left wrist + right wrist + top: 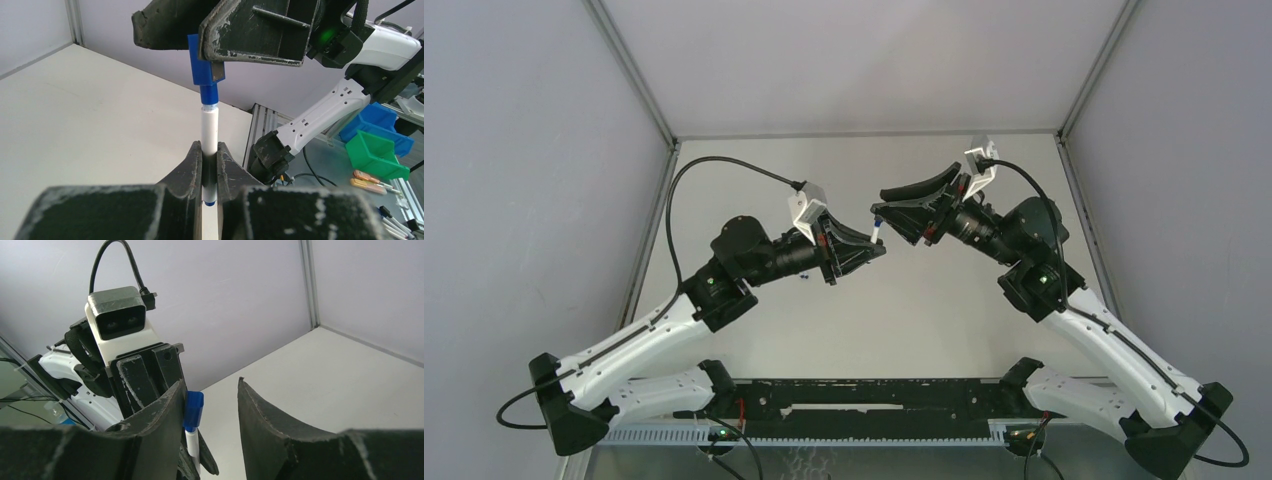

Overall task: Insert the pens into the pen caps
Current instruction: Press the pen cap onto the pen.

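Observation:
My left gripper [210, 147] is shut on a white pen [210, 125] and holds it upright above the table. A dark blue pen cap [206, 62] sits over the pen's upper end, with a short blue neck showing below it. My right gripper [210, 382] is open around the pen cap [194, 410], which rests against the left finger [165, 415] only; a wide gap separates it from the other finger. From above, the two grippers meet tip to tip at mid-table, with the pen [877, 232] between them.
A small blue item [806, 277] lies on the table under the left arm. Beyond the table's edge stand a blue bin [380, 122] and a green bin [375, 150], with loose tools [370, 180] nearby. Grey walls enclose the table [844, 330].

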